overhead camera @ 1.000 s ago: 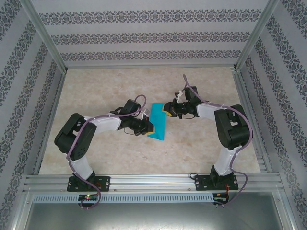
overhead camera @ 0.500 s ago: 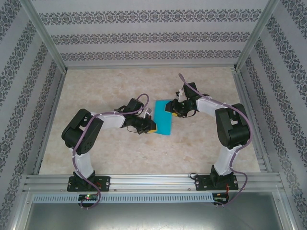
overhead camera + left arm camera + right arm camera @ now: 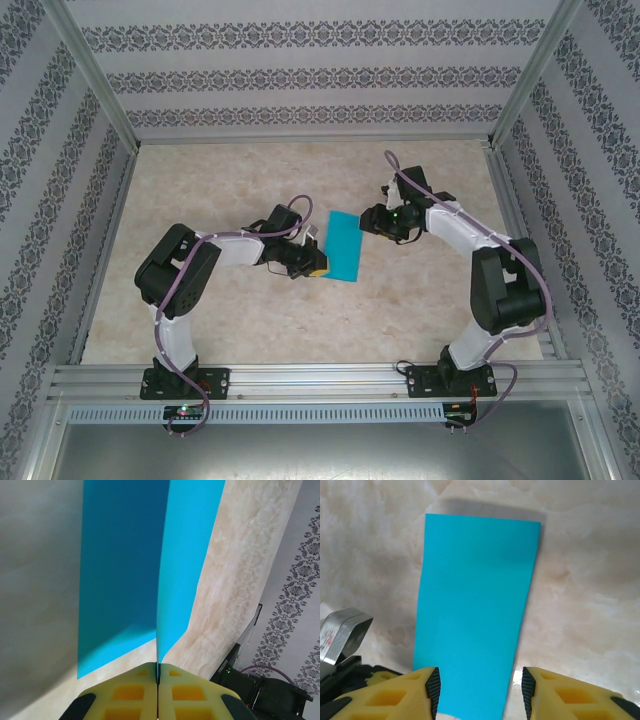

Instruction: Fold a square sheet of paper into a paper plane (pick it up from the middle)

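While the left gripper [image 3: 313, 266] is clamped tight on the sheet [image 3: 345, 248], its yellow fingers [image 3: 131, 695] pressed together with the blue edge pinched in the seam between them, the right gripper [image 3: 372, 222] holds nothing and stands about half open. The sheet now reads as a doubled strip rather than a square: the left wrist view shows two layers meeting along a sharp fold line that runs straight out from the closed jaws. From above, the strip sits mid-worktop [image 3: 250, 320] between the two arms, its long axis running from far to near and leaning slightly to the left at the near end. The left gripper has it by the left long edge, close to the near corner; the right gripper is just beside the far right corner, facing in toward it. A soft shadow beyond the far edge in the right wrist view suggests the sheet [image 3: 477, 605] is lifted a little clear of the surface, though I cannot be sure. In that same view the strip runs lengthwise away from the right gripper [image 3: 480, 692], its nearer short end lying between the parted tips, which stand roughly as wide as the strip. The free arm is therefore the nearer to the loose far end, so I judge the coming grasp or crease is its job, approaching across the width.
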You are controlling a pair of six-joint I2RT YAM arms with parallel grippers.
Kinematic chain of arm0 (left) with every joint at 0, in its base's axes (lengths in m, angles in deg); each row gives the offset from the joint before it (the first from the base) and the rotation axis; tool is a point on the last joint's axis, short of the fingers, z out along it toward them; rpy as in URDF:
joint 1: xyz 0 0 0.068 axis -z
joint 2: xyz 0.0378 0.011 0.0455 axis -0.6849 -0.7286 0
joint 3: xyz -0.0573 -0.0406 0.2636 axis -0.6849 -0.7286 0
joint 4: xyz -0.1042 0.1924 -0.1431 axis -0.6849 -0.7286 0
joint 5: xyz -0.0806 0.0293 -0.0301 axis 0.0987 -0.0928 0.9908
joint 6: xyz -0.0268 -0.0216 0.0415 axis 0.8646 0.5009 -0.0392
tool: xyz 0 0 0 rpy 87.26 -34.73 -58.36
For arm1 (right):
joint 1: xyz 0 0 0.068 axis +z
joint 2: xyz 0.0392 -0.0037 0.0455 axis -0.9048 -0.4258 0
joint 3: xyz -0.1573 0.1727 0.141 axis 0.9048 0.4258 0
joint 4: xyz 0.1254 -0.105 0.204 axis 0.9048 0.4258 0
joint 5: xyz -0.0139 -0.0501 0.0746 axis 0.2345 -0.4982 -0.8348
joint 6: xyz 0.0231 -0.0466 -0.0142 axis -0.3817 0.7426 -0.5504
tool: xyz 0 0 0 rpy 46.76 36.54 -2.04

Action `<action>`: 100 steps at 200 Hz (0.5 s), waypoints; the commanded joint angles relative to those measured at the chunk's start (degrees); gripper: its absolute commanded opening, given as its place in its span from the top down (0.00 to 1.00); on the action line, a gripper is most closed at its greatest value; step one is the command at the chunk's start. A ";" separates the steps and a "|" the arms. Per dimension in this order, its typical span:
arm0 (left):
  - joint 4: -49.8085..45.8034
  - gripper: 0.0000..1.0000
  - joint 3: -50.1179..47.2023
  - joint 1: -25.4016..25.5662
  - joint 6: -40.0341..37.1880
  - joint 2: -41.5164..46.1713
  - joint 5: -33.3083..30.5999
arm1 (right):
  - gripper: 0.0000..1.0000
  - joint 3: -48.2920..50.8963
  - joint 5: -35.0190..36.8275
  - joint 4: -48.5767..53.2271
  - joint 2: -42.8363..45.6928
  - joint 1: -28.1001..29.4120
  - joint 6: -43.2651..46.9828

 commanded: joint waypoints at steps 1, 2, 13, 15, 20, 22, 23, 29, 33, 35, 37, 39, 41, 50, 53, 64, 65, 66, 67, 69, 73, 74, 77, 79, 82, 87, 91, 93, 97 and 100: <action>1.56 0.91 1.79 1.07 1.00 -0.63 -0.15 | 0.57 2.10 -2.28 -1.57 0.54 0.10 -0.70; 1.58 0.91 1.86 1.14 1.04 -0.63 -0.11 | 0.57 2.03 -2.27 -1.56 0.38 0.14 -0.70; 1.86 0.91 1.93 1.38 1.44 -0.66 -0.13 | 0.60 1.29 -2.36 -1.64 -1.07 0.91 -0.52; 1.86 0.91 1.92 1.49 1.50 -0.68 -0.15 | 0.60 1.26 -2.53 -1.83 -1.23 1.08 -0.52; 1.93 0.91 2.00 1.64 1.63 -0.72 -0.19 | 0.62 1.18 -3.15 -2.47 -1.87 1.26 -0.80; 1.88 0.91 2.03 1.64 1.75 -0.72 -0.19 | 0.63 1.10 -3.36 -2.79 -2.18 1.29 -0.90; 1.87 0.91 2.02 1.73 1.72 -0.72 -0.21 | 0.64 1.14 -3.47 -2.91 -2.30 1.36 -0.89; 1.81 0.91 2.15 1.89 1.85 -0.62 -0.25 | 0.66 1.02 -3.70 -3.49 -3.07 1.66 -1.05; 1.80 0.91 2.22 2.00 1.95 -0.54 -0.40 | 0.68 0.88 -3.74 -3.67 -3.62 1.77 -1.09; 1.82 0.91 2.26 2.00 1.96 -0.48 -0.37 | 0.68 0.77 -3.68 -3.61 -3.89 1.86 -1.13; 1.81 0.91 2.27 2.00 1.96 -0.46 -0.38 | 0.69 0.63 -3.60 -3.55 -4.19 1.86 -1.00; 1.72 0.91 2.29 2.00 2.07 -0.46 -0.48 | 0.70 0.53 -3.58 -3.56 -4.47 1.97 -0.97; 1.69 0.91 2.32 2.04 2.06 -0.50 -0.45 | 0.71 0.48 -3.51 -3.63 -4.71 1.93 -0.92; 1.52 0.91 2.56 2.15 1.99 -0.59 -0.67 | 0.73 0.14 -3.58 -3.89 -6.08 1.89 -0.71; 1.51 0.91 2.62 2.09 2.09 -0.63 -0.68 | 0.74 0.05 -3.58 -3.94 -6.53 1.91 -0.57; 1.36 0.91 2.93 2.17 2.06 -0.82 -0.70 | 0.78 -0.64 -3.06 -3.57 -8.08 1.96 0.01; 1.30 0.91 3.00 2.17 2.06 -0.86 -0.69 | 0.78 -0.75 -3.01 -3.52 -8.20 2.00 0.05; 1.32 0.91 2.99 2.17 2.05 -0.88 -0.69 | 0.78 -0.84 -2.94 -3.45 -8.34 2.02 0.16; 1.28 0.91 3.03 2.17 2.05 -0.93 -0.68 | 0.79 -0.94 -2.95 -3.42 -8.41 2.03 0.26; 1.28 0.91 3.05 2.17 2.05 -0.95 -0.68 | 0.79 -1.07 -2.87 -3.40 -8.69 1.99 0.26; 1.17 0.90 3.13 2.17 2.06 -1.06 -0.71 | 0.80 -1.34 -2.72 -3.31 -9.16 1.95 0.55; 1.16 0.91 3.18 2.17 2.10 -1.07 -0.74 | 0.80 -1.36 -2.66 -3.30 -9.27 1.95 0.63; 1.16 0.90 3.22 2.23 2.11 -1.15 -0.72 | 0.81 -1.58 -2.57 -3.34 -9.60 1.91 0.83; 1.16 0.90 3.26 2.19 2.11 -1.16 -0.71 | 0.81 -1.72 -2.60 -3.27 -9.80 1.96 0.87; 1.19 0.90 3.24 2.18 2.14 -1.20 -0.73 | 0.82 -1.87 -2.53 -3.26 -10.13 1.95 1.00; 1.17 0.90 3.36 2.17 2.14 -1.22 -0.75 | 0.83 -2.22 -2.43 -3.05 -10.62 1.96 1.33; 1.20 0.90 3.45 2.17 2.14 -1.33 -0.71 | 0.83 -2.48 -2.48 -2.99 -11.11 1.97 1.50; 1.19 0.90 3.49 2.17 2.14 -1.38 -0.75 | 0.83 -2.67 -2.44 -3.00 -11.30 2.00 1.56; 1.17 0.90 3.60 2.18 2.14 -1.42 -0.74 | 0.84 -2.82 -2.52 -3.02 -11.65 2.10 1.65; 1.16 0.90 3.67 2.17 2.18 -1.42 -0.77 | 0.84 -2.95 -2.63 -3.00 -11.89 2.08 1.79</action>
